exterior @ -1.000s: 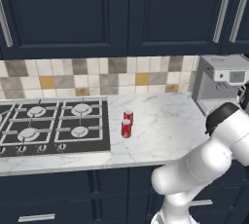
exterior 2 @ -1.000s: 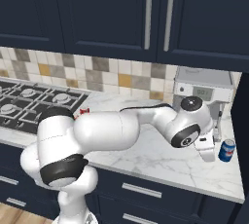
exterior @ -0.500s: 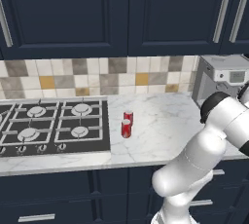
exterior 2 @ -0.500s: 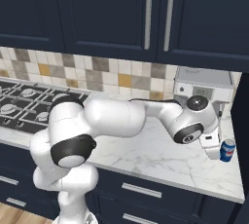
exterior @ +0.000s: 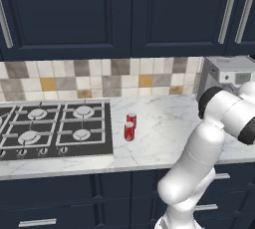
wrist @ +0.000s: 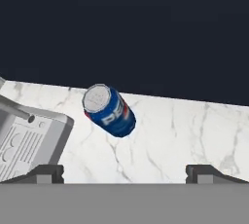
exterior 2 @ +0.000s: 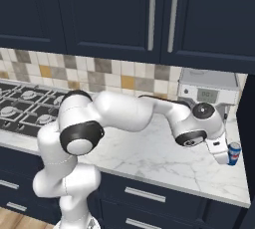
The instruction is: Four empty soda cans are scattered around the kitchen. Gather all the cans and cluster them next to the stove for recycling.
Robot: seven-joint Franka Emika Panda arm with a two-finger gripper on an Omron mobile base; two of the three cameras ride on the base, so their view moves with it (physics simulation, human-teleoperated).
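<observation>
A blue soda can with a silvery top stands upright near the right end of the marble counter. My gripper hangs just left of it, apart from it. In the hand view the blue soda can lies ahead of my gripper, a little left of centre, and the open jaws have nothing between them. Two red soda cans stand together on the counter right beside the black stove, which also appears as the stove at the left.
A grey boxy appliance stands against the backsplash just behind my hand, and its corner is close on the left. The counter's right end lies just past the can. Navy cabinets hang overhead.
My arm has swung further right, bringing the open gripper close beside the blue can. The cans have not moved.
</observation>
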